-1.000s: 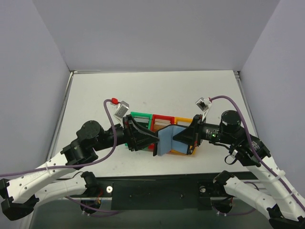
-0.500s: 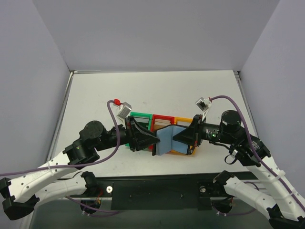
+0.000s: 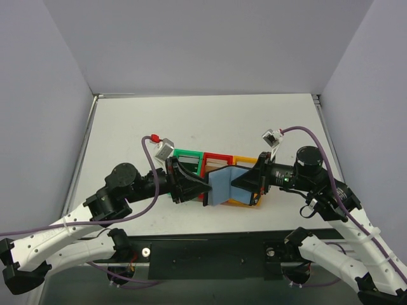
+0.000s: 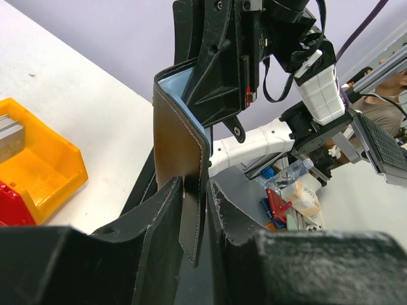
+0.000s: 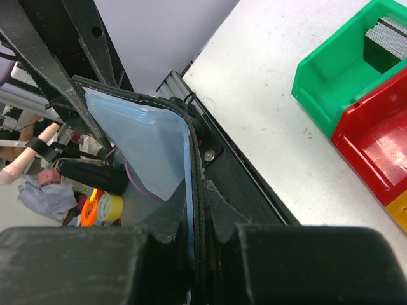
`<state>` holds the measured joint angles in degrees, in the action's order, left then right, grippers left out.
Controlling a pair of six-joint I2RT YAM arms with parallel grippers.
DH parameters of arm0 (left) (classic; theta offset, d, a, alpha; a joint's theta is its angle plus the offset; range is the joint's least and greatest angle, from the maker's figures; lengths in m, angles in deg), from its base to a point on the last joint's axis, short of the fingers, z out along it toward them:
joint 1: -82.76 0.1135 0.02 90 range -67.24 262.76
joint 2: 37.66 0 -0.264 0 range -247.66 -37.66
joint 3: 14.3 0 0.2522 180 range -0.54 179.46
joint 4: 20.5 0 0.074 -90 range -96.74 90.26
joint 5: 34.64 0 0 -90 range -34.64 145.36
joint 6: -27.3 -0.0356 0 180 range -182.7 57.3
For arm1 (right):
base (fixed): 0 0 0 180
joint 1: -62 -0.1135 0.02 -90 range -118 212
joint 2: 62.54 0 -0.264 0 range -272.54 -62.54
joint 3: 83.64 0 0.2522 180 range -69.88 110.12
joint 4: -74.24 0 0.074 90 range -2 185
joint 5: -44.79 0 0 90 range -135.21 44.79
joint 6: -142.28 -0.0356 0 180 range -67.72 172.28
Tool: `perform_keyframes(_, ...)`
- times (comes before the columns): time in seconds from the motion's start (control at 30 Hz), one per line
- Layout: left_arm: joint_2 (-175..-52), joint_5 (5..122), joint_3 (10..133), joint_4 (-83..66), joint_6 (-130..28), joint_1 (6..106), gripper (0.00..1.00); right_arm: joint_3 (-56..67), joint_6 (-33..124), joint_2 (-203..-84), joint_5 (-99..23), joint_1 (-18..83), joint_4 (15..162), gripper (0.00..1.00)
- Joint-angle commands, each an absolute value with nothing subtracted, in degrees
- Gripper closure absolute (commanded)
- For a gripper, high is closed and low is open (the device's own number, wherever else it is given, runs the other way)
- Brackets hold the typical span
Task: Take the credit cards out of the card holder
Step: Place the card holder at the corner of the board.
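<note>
The card holder (image 3: 221,187) is a black stitched leather wallet with a pale blue lining, held up on edge between both grippers over the table's front edge. My left gripper (image 3: 202,189) is closing around its left flap; in the left wrist view the fingers (image 4: 165,210) close on the black flap (image 4: 178,140). My right gripper (image 3: 234,184) is shut on the right flap, and the blue lining (image 5: 146,140) shows in the right wrist view. No credit card shows inside the wallet. A grey stack of cards (image 5: 389,28) stands in a green bin (image 5: 331,76).
A row of joined plastic bins, green (image 3: 186,154), red (image 3: 218,157) and orange (image 3: 243,160), sits on the white table right behind the wallet. Purple walls enclose the table on three sides. The black mounting rail (image 3: 210,251) runs along the near edge.
My left gripper has drawn its fingers in around the wallet's left flap and shifted slightly. The right gripper and the wallet have stayed in place.
</note>
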<state>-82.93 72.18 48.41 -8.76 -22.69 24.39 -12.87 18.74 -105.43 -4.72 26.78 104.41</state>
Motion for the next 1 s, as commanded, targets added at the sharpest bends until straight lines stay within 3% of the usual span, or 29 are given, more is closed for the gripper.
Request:
perform_keyframes(0.0,-81.6,72.8,48.2,-12.4,-23.2,24.8,0.69,-12.8,17.7,-105.0,-2.8,27.5,99.4,1.0)
perform_keyframes(0.1,-81.6,72.9,48.1,-12.5,-23.1,24.8,0.77,-12.9,17.7,-105.2,-2.5,27.4,99.3,1.0)
perform_keyframes(0.27,-82.2,73.5,48.3,-13.1,-23.2,24.8,1.0,-13.3,17.4,-105.1,-2.4,27.4,99.0,1.0)
perform_keyframes(0.33,-82.5,73.3,48.4,-13.1,-23.2,24.8,1.0,-13.3,17.5,-105.3,-2.2,27.5,99.1,1.0)
perform_keyframes(0.4,-82.7,72.2,49.1,-11.8,-23.1,24.8,1.0,-12.9,17.5,-105.3,-2.6,27.4,99.3,0.75)
perform_keyframes(0.43,-83.0,70.6,49.5,-11.0,-23.2,24.8,1.0,-12.8,17.6,-105.3,-2.8,27.4,99.8,0.58)
perform_keyframes(0.5,-84.1,68.1,51.6,-7.0,-24.4,24.8,1.0,-12.5,17.6,-105.0,-4.2,27.5,100.4,0.43)
perform_keyframes(0.57,-85.5,66.9,53.6,-1.1,-25.5,24.6,1.0,-12.1,17.6,-104.9,-5.0,27.4,100.8,0.36)
perform_keyframes(0.97,-88.9,65.9,55.1,-4.2,-24.5,23.1,1.0,-8.7,21.0,-107.9,-14.9,24.5,107.3,0.32)
